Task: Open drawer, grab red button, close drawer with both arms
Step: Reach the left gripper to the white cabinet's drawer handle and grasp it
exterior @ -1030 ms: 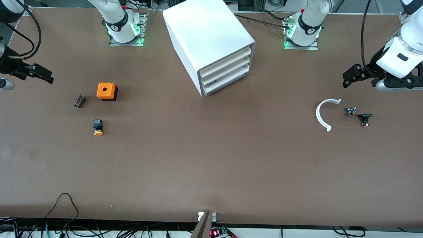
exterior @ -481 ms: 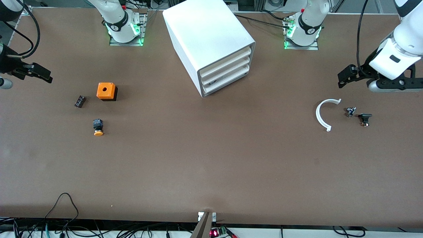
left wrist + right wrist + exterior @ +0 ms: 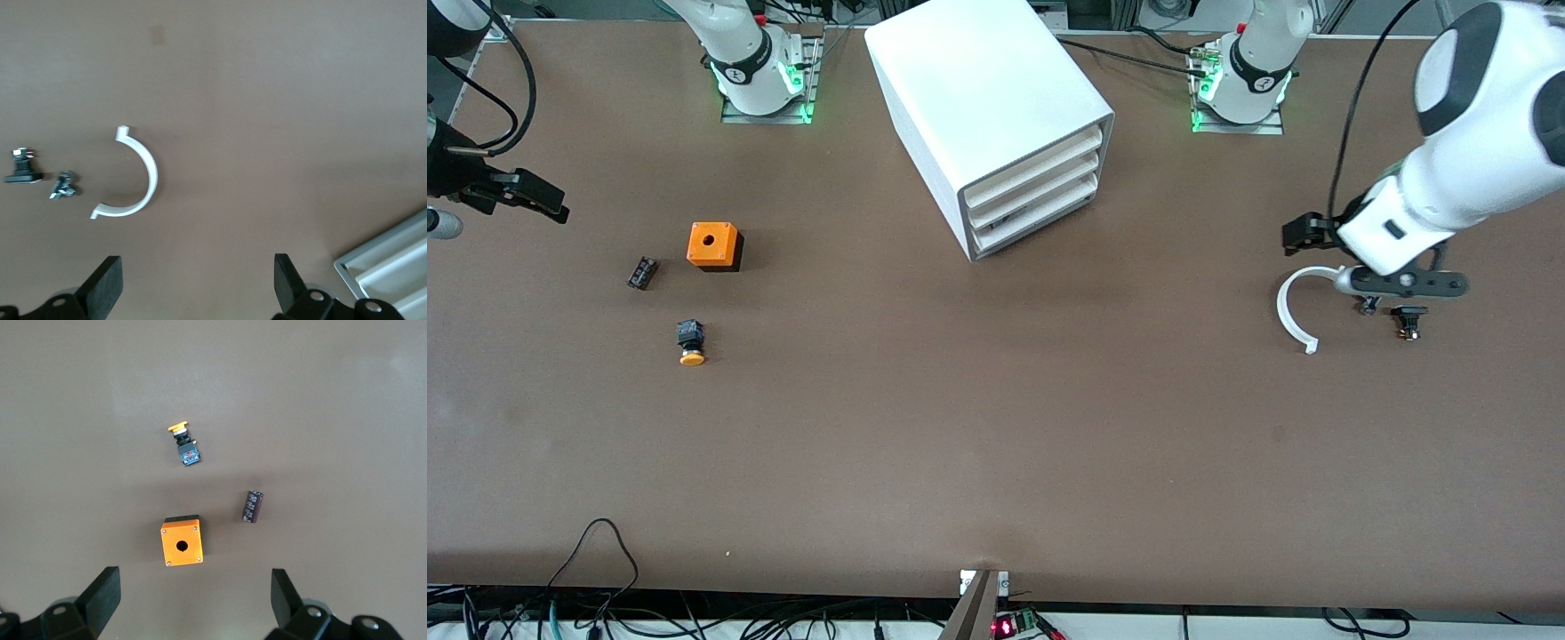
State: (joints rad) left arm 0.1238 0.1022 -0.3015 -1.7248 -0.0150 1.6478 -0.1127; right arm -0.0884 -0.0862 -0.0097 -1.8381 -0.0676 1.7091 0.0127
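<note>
Brown worktop [image 3: 996, 427]: cabinet [image 3: 978, 107] drawers shut; left gripper [image 3: 197, 287] and right gripper [image 3: 193, 600] gape empty.

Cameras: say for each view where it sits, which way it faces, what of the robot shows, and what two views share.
Front view: high across the table, facing both bases; shows cabinet, left gripper, right gripper.
Left wrist view: on the left arm, looking down past open fingers at the white arc.
Right wrist view: on the right arm, looking down at the orange box.
Shared: white arc, front and left wrist.
</note>
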